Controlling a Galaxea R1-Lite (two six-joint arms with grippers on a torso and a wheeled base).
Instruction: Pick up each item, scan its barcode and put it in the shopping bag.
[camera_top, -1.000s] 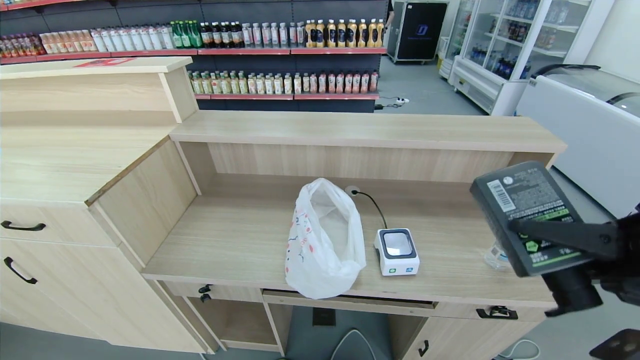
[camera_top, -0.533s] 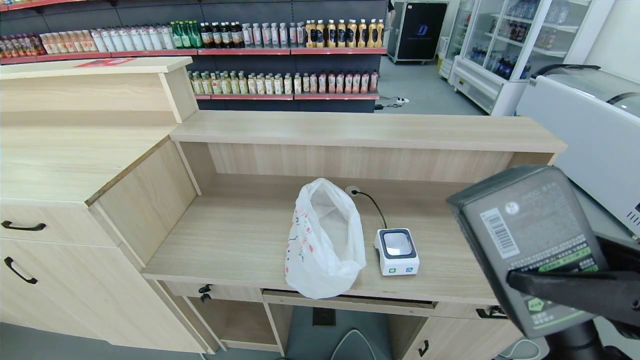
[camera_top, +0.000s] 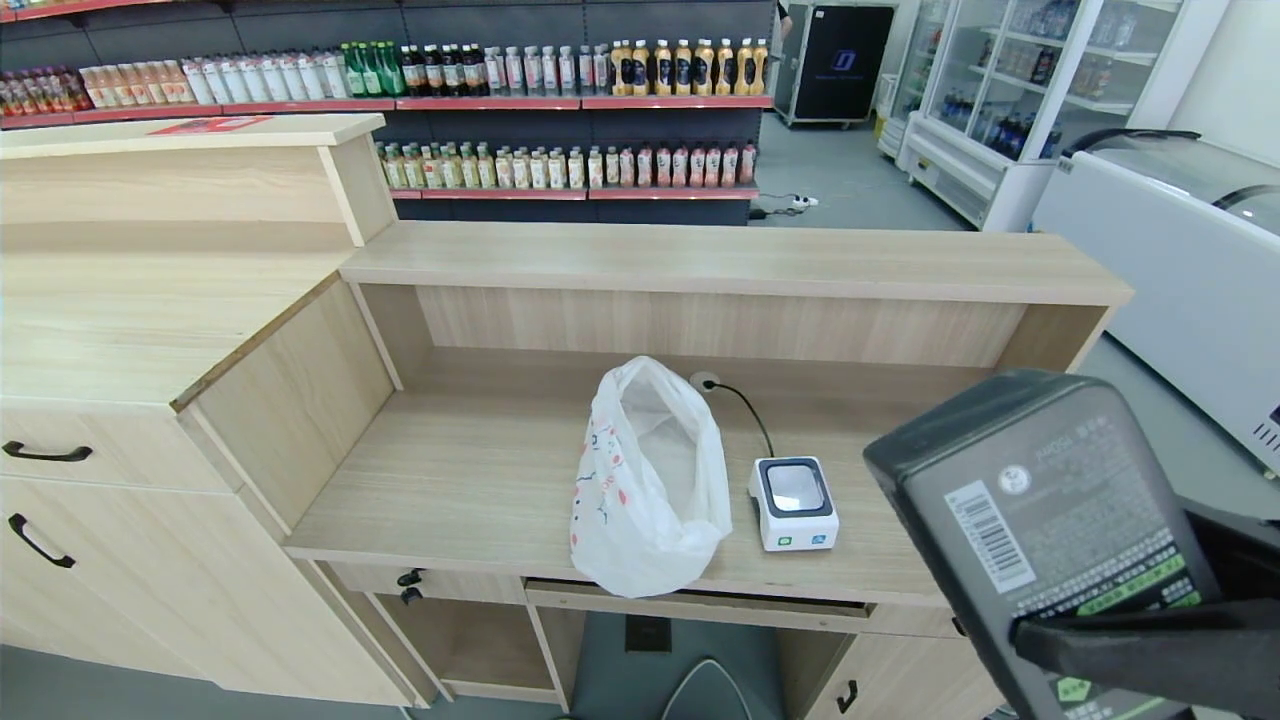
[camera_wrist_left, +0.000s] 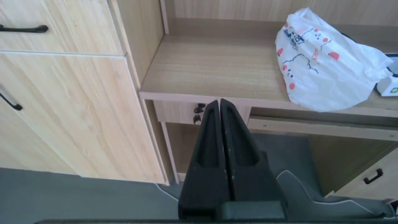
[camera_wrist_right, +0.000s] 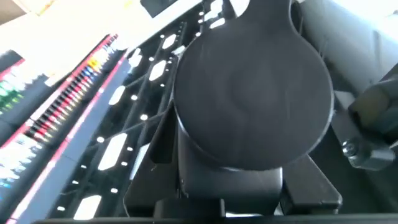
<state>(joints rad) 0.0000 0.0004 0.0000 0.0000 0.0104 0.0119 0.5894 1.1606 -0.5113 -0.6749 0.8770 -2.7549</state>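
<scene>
A dark grey container (camera_top: 1050, 510) with a white barcode label (camera_top: 988, 536) facing up fills the lower right of the head view, high above the counter's right end. My right gripper (camera_top: 1100, 650) is shut on it, one black finger (camera_top: 1150, 645) lying across its label. The right wrist view shows its round black end (camera_wrist_right: 252, 106). The white shopping bag (camera_top: 648, 480) stands open mid-counter, with the white scanner (camera_top: 793, 502) just to its right. My left gripper (camera_wrist_left: 219, 109) is shut on nothing, raised in front of the counter, left of the bag (camera_wrist_left: 326, 59).
The wooden counter (camera_top: 480, 470) has a raised back ledge (camera_top: 730, 260) and a taller cabinet (camera_top: 150, 300) with drawers on the left. The scanner's cable (camera_top: 745, 405) runs to the back. Bottle shelves (camera_top: 480, 100) and a white freezer (camera_top: 1190, 260) stand beyond.
The right gripper has carried the container leftward and closer to the head camera, so it looks bigger and lower. The bag, scanner and left arm have not moved.
</scene>
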